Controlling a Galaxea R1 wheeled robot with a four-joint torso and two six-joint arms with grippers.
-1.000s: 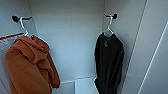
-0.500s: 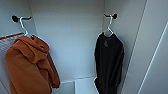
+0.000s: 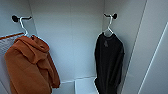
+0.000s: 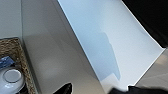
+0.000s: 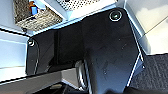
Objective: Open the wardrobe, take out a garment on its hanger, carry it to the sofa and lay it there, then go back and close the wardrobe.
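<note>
Black shirt point(image 3: 109, 62) hangs on a white hanger point(image 3: 109, 28) at the right inside the open wardrobe point(image 3: 72, 37); orange hoodie point(image 3: 30, 66) hangs left. Claw state: open on the left arm, cannot tell for the right.

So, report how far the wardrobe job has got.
Done: the wardrobe is open, its white interior facing the head camera. In hand: nothing yet; the black garment hangs on its white hanger from a wall hook, beside an orange hooded top. Left: taking the garment out, carrying it to the sofa, laying it down, then closing the wardrobe.
</note>
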